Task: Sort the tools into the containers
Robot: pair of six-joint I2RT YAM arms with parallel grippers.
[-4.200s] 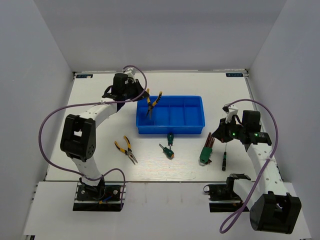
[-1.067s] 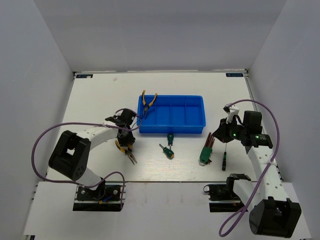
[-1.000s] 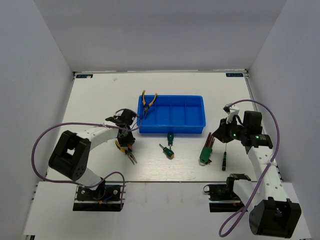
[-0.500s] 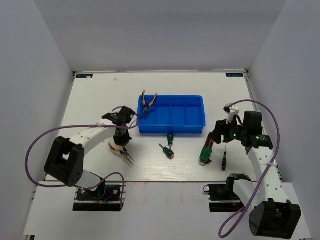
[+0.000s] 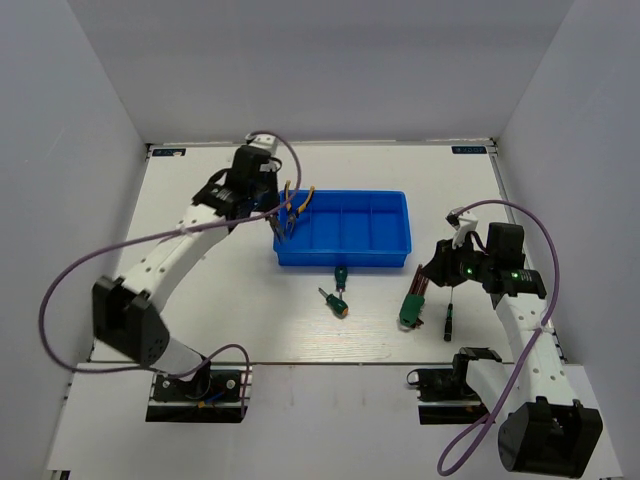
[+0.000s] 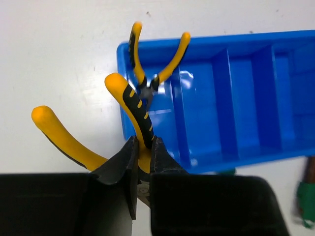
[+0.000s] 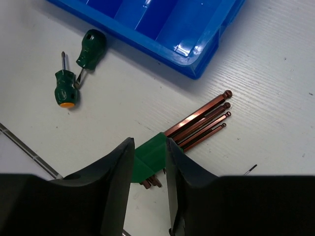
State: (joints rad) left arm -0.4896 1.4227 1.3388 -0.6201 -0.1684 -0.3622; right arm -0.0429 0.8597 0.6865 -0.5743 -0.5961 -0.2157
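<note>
Left arm (image 5: 170, 255) is stretching far forward, and the left gripper (image 6: 144, 145) is pinching one yellow handle of a pair of pliers (image 6: 137, 108), jaws nearly closed. Right arm (image 5: 520, 300) is bending low, with the right gripper (image 7: 147, 145) hovering above a green hex key holder (image 7: 149, 156). Its jaws are partly open, not touching it.

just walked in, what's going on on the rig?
Tool sorting, in progress. The left gripper is shut on a yellow-handled pliers, raised over the left end of the blue tray, where another pliers lies in the end compartment. The right gripper hovers empty above the green holder of the hex-key set on the table. Two stubby green screwdrivers and a thin black screwdriver lie on the table.
</note>
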